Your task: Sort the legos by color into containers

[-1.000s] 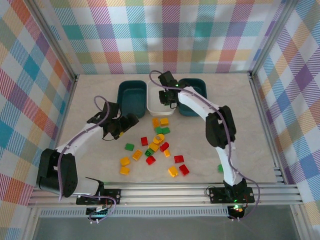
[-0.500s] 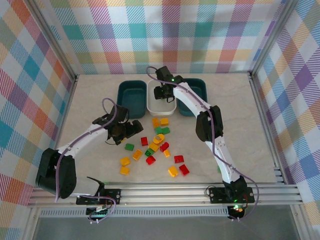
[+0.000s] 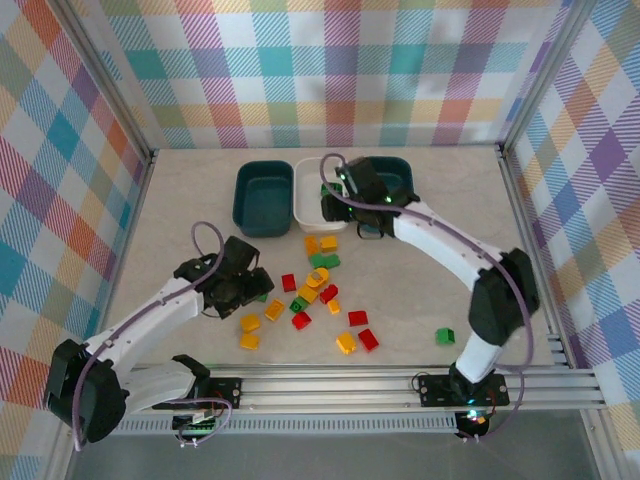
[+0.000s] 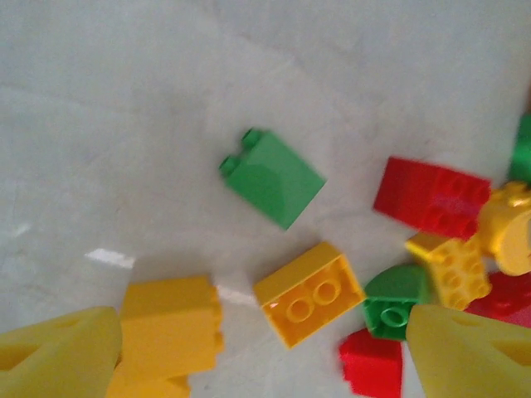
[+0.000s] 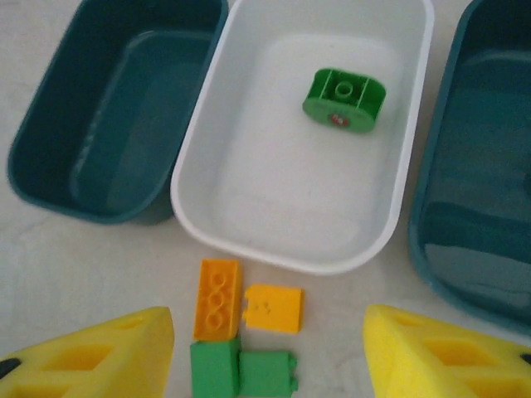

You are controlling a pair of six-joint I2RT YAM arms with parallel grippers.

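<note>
The three tubs stand in a row at the 12 o'clock end of the table (image 3: 180, 200): left teal tub (image 3: 262, 198), white tub (image 3: 312, 190) and right teal tub (image 3: 398, 172), their sides touching or nearly so; the loose legos (image 3: 318, 278) lie scattered mid-table, at 6 o'clock of the white tub, red, green and yellow mixed; a lone green lego (image 3: 445, 336) sits well apart at 4 o'clock of the pile. The left gripper (image 3: 248, 283) hangs low at the pile's 9 o'clock edge, its jaws spread and gripping nothing; in its wrist view the left gripper (image 4: 261, 332) has a yellow lego (image 4: 309, 294) in the gap between its fingertips, a green slope lego (image 4: 272, 177) lying alone at 12 o'clock of that, a red lego (image 4: 431, 199) at 2 o'clock, and a yellow block (image 4: 170, 327) just beside the finger at 8 o'clock; whether that finger touches it I cannot tell. The right gripper (image 3: 338, 210) is over the near rim of the white tub, its arm crossing the right teal tub; in its wrist view the right gripper (image 5: 267, 332) stands wide apart with nothing pinched; a rounded green lego (image 5: 344, 98) lies studs down inside the white tub (image 5: 286, 264), toward its 1 o'clock corner; the left teal tub (image 5: 116, 124) is at 9 o'clock of it and the right teal tub (image 5: 481, 182) at 3 o'clock; just outside the white rim at 6 o'clock lie two yellow legos (image 5: 217, 298) side by side, touching, with green legos (image 5: 241, 369) against them on the near side, between the fingers.
</note>
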